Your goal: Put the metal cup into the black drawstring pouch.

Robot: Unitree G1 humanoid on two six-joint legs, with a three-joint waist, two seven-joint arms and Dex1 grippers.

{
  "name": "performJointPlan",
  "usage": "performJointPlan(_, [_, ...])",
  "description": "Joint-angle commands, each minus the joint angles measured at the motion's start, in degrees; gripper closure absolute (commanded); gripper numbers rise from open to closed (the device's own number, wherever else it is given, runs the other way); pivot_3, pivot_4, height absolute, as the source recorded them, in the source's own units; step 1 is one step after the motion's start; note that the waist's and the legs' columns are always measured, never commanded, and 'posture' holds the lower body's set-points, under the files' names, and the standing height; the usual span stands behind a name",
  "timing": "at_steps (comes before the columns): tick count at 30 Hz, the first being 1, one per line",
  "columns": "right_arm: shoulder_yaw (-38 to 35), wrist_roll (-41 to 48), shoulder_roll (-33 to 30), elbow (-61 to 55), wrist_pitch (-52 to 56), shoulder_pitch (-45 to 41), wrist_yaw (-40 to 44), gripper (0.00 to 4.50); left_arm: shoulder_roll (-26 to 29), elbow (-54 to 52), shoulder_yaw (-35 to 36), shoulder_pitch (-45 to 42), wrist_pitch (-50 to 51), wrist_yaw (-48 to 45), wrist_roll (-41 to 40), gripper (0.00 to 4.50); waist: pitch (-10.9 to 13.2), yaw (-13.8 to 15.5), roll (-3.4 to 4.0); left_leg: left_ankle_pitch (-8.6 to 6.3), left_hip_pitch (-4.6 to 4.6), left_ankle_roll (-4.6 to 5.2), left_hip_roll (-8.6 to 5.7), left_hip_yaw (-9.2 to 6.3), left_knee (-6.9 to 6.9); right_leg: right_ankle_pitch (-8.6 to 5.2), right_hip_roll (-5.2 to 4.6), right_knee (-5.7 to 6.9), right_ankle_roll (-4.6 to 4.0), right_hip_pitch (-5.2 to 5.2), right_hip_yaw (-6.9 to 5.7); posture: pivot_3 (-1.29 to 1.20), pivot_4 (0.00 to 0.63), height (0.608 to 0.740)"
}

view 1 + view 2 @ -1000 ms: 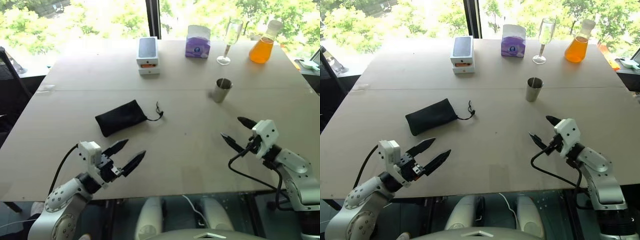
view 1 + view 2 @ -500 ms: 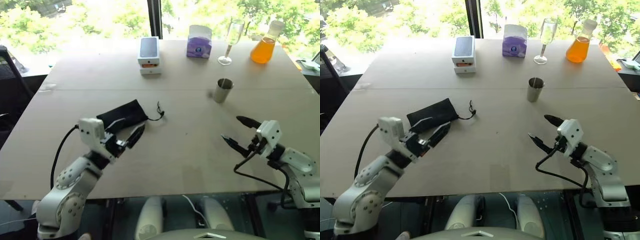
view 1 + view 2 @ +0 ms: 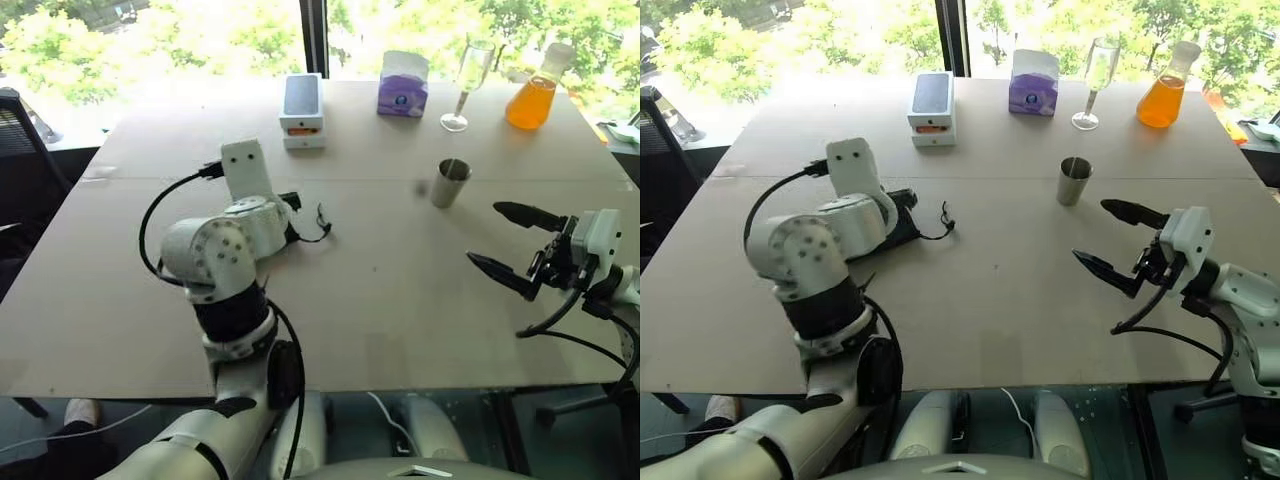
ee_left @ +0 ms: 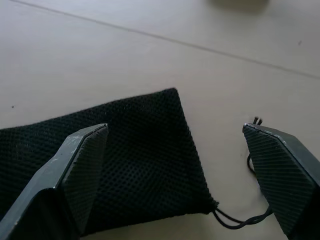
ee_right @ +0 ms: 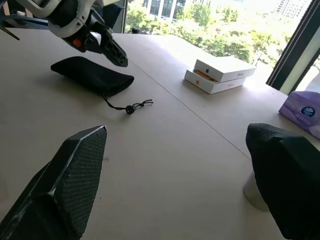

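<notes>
Centrally on the table (image 3: 380, 300) lies the black drawstring pouch (image 4: 125, 160), with the left gripper (image 4: 175, 175) poised just above it, fingers spread wide, empty. Right of the pouch, well apart, stands the metal cup (image 3: 450, 182); the right gripper (image 3: 515, 245) hovers near the cup, also wide open, empty.

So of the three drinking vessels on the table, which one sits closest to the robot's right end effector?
The metal cup, a short steel tumbler standing alone mid-table; the stemmed glass and orange flask stand at the far edge.
</notes>
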Motion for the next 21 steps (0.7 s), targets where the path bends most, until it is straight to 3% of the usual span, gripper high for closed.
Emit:
performJointPlan(1, [-1.56, 0.49, 0.32, -1.92, -0.33, 0.05, -0.43, 0.0, -1.42, 3.63, -0.89, -4.59, 0.27, 0.82, 4.92, 0.02, 0.04, 0.12, -0.05, 0.01, -0.01, -0.02, 0.0, -0.01, 0.0, 0.0, 0.0, -0.01, 0.0, 0.0, -0.01, 0.0, 0.15, 0.74])
performJointPlan(8, [-1.56, -0.3, 0.82, -2.74, -0.6, 1.19, -1.34, 0.0, -2.59, 8.29, -1.06, -8.48, 0.26, -1.33, 14.95, 0.02, 0.05, 0.12, -0.07, 0.09, -0.06, -0.18, -0.02, 0.01, -0.07, 0.01, -0.04, -0.17, 0.0, 0.0, -0.02, 0.0, 0.15, 0.74])
performJointPlan(21, [-2.03, -2.01, 1.31, -3.95, -1.48, 2.94, -2.99, 0.0, -6.53, 18.51, -2.48, -10.35, -7.31, -7.4, 23.91, 0.02, 0.06, 0.16, -0.08, 0.09, -0.13, -0.2, -0.02, 0.0, -0.1, 0.01, -0.05, -0.23, 0.01, -0.03, -0.06, 0.0, 0.15, 0.74])
